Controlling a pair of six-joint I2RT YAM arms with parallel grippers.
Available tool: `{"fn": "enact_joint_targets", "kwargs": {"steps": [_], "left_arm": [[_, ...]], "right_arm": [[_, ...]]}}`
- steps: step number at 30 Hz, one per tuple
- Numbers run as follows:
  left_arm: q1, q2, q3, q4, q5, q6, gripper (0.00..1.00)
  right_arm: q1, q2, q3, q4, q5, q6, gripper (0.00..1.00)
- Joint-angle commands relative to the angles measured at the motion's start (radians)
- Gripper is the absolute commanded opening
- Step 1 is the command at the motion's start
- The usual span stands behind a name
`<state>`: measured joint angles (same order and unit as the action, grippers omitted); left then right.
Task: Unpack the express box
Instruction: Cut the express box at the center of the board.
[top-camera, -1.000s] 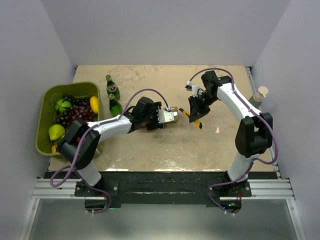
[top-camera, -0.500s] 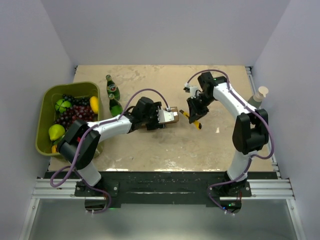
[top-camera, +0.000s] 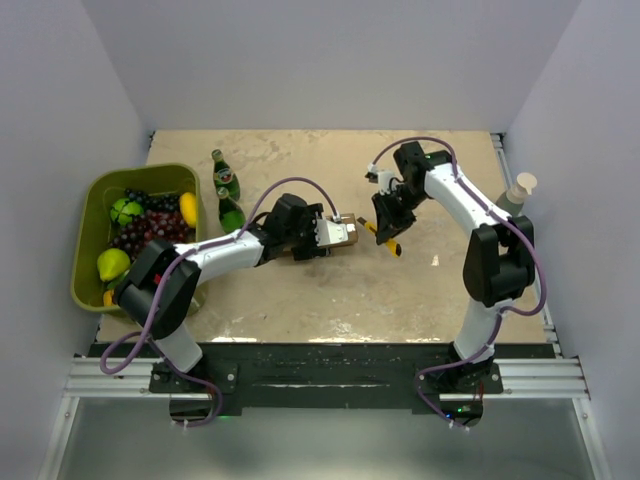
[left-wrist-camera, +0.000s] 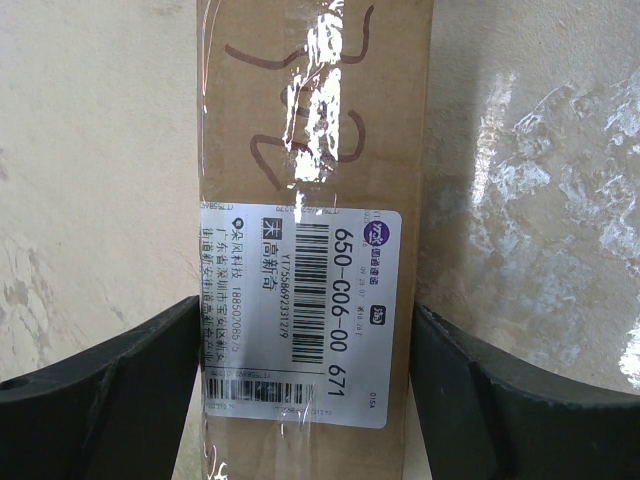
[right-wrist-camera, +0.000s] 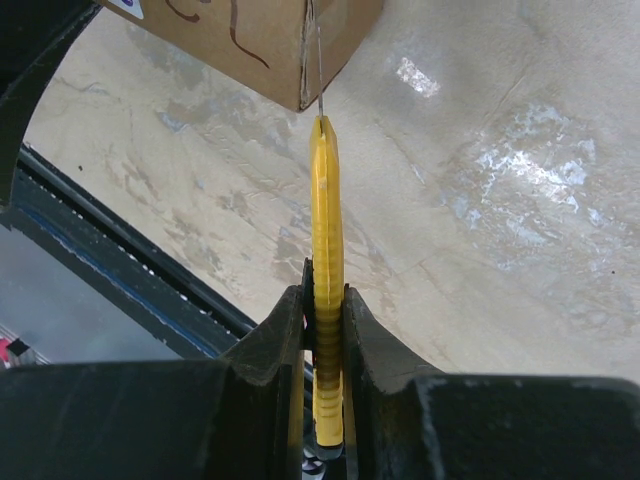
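Nearest the arm bases, the beige stone-patterned table (top-camera: 300, 300) carries a rounded green plastic bin (top-camera: 150, 170) at its left edge, heaped with dark grapes and yellow and green fruit. Further in, around the middle of the table, the left gripper (top-camera: 318, 235) lies low and reaches toward the right. In its wrist view, the two black fingers (left-wrist-camera: 100, 400) press against both long sides of the small elongated brown cardboard express box (left-wrist-camera: 315, 150), so the left gripper (left-wrist-camera: 310, 400) is pinching the carton. The express box (top-camera: 343, 232) is held just above the table near its centre. Its top face shows a white printed shipping label (left-wrist-camera: 300, 300) with barcodes under clear tape and dark pen scrawl beyond it. Just to the right of the carton's free end is the slim yellow utility knife (top-camera: 383, 238), held edge-up by the right gripper (top-camera: 388, 222), which comes down on it from the far right. In the right wrist view, the right gripper (right-wrist-camera: 325, 310) is pressed tight on the knife (right-wrist-camera: 325, 220), whose thin metal blade (right-wrist-camera: 318, 70) runs up to the lower corner of the express box (right-wrist-camera: 250, 35). Whether the blade has entered the cardboard cannot be told. Farther back and to the left, two green glass bottles (top-camera: 226, 177) stand upright between the bin and the carton.
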<state>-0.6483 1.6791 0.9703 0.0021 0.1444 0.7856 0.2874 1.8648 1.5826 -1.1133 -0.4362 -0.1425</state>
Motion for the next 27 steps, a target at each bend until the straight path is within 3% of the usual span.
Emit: {"fn": "enact_joint_targets", "kwargs": {"steps": [1, 27], "left_arm": [[0.012, 0.036, -0.025, -0.097, -0.003, -0.011, 0.0], [0.012, 0.054, -0.012, -0.097, 0.001, -0.011, 0.0]], "right_arm": [[0.009, -0.047, 0.036, -0.008, -0.004, -0.003, 0.0], [0.035, -0.038, -0.009, -0.04, 0.062, -0.026, 0.0]]}}
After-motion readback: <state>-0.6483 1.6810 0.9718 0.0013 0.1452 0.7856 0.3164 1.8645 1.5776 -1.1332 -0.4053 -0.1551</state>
